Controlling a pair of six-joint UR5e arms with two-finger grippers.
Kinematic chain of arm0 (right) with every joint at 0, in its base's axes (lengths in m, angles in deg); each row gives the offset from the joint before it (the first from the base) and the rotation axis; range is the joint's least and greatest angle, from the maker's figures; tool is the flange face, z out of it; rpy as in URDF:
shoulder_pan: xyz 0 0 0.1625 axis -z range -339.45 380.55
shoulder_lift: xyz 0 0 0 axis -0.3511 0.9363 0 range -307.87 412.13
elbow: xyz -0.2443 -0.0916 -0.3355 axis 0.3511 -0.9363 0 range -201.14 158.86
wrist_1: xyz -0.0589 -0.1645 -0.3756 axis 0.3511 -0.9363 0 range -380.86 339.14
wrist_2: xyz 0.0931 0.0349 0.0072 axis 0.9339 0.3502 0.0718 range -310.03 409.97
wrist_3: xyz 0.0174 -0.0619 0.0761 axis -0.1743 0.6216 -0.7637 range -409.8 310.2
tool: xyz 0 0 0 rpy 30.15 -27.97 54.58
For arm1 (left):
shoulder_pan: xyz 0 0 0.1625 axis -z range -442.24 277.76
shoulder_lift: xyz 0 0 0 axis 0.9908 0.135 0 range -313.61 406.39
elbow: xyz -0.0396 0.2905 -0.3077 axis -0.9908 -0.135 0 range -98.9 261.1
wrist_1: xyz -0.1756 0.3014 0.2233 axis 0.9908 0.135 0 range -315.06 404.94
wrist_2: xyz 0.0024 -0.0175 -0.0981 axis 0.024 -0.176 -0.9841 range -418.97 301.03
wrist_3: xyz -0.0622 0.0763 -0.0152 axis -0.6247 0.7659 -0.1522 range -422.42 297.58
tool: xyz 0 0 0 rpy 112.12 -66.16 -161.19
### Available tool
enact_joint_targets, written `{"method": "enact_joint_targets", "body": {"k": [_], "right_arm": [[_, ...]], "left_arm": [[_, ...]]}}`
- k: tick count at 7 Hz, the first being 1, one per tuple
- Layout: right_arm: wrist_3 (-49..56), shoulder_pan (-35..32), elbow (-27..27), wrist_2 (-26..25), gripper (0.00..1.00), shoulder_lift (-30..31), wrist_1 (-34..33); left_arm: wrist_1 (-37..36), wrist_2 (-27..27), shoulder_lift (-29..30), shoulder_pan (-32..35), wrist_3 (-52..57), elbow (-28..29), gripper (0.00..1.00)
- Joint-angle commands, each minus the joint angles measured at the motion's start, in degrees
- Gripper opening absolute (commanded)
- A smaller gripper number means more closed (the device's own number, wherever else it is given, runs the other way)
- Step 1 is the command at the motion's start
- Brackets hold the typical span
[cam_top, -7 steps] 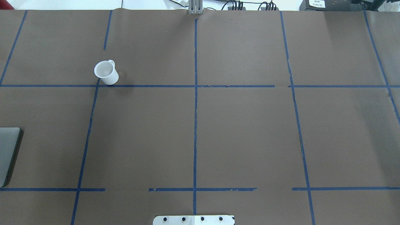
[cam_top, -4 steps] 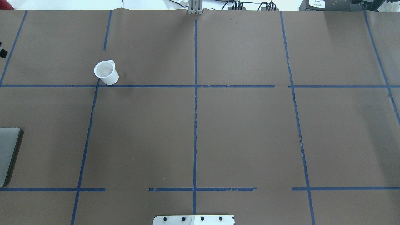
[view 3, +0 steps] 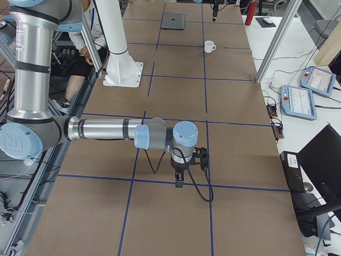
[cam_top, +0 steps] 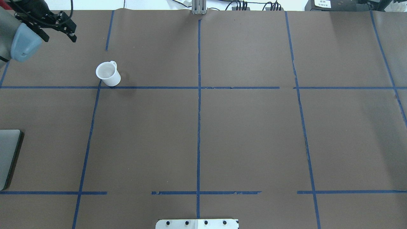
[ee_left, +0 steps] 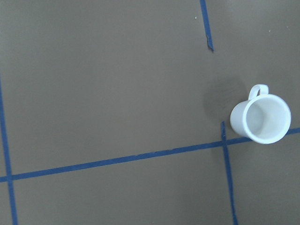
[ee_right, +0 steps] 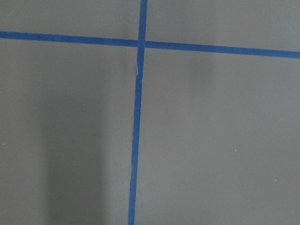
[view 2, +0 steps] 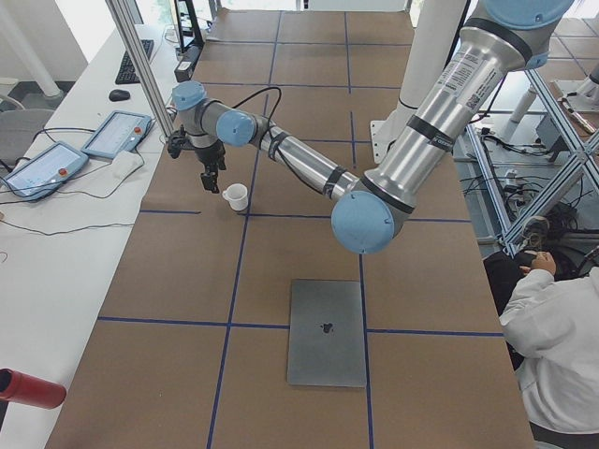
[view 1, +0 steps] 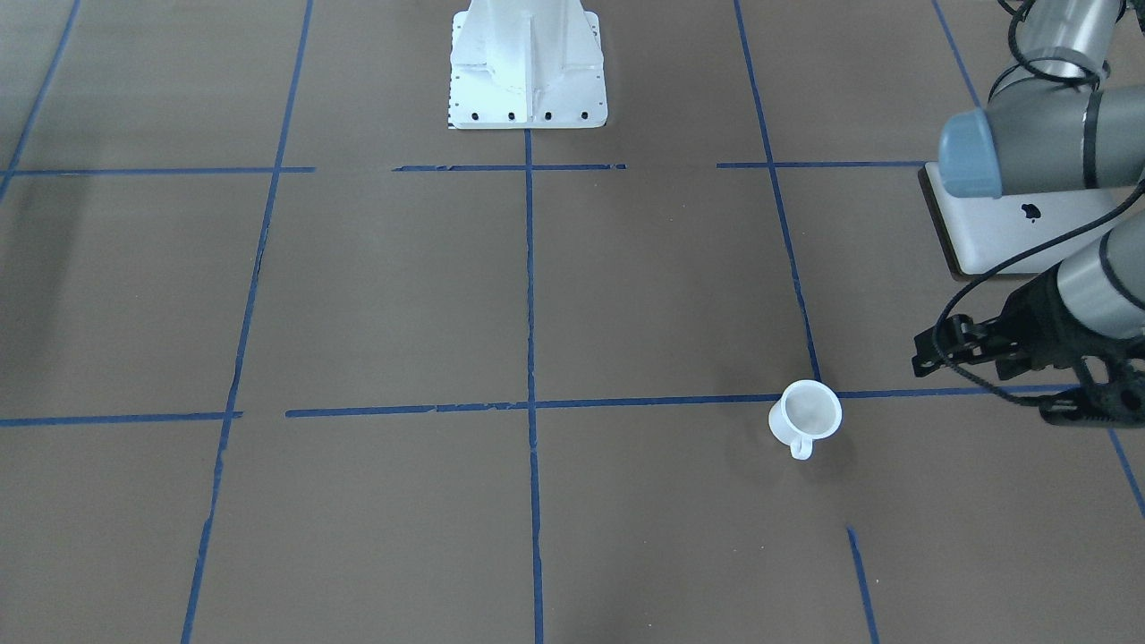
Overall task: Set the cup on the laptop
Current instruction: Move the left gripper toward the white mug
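The white cup (cam_top: pixel 108 73) stands upright on the brown table, its handle towards the far side; it also shows in the front view (view 1: pixel 805 416) and at the right of the left wrist view (ee_left: pixel 261 118). The silver-grey laptop (cam_top: pixel 8 156) lies closed at the table's left edge, partly under my left arm in the front view (view 1: pixel 1029 228). My left gripper (cam_top: pixel 60 38) hangs open and empty above the table, to the left of the cup and beyond it. My right gripper (view 3: pixel 179 184) shows only in the right side view, far from the cup; it is open and empty.
The robot's white base plate (cam_top: pixel 197 223) sits at the near edge. Blue tape lines grid the table. Teach pendants (view 2: pixel 117 134) and a red bottle (view 2: pixel 28 388) lie on the side bench. A person (view 2: pixel 562 355) sits beside the table.
My left arm and gripper have come into the overhead view at the top left, moving towards the cup. The cup and laptop have not moved.
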Motion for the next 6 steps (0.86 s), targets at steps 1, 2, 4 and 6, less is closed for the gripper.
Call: {"method": "enact_joint_targets", "body": {"k": [1,2,4,6], "right_arm": [[0.00,0.00,0.00,0.00,1.00,0.00,-0.01],[0.00,0.00,0.00,0.00,1.00,0.00,-0.01],[0.09,0.00,0.00,0.00,1.00,0.00,-0.01],[0.00,0.00,0.00,0.00,1.00,0.00,-0.01]], "left_arm": [[13.50,0.07,7.58,-4.03,-7.51,15.74,0.99],[16.59,1.98,10.93,-5.53,-7.71,21.28,0.99],[21.44,8.04,11.49,-8.70,-7.45,25.55,0.99],[21.45,8.06,11.41,-10.99,-7.18,27.05,0.99]]}}
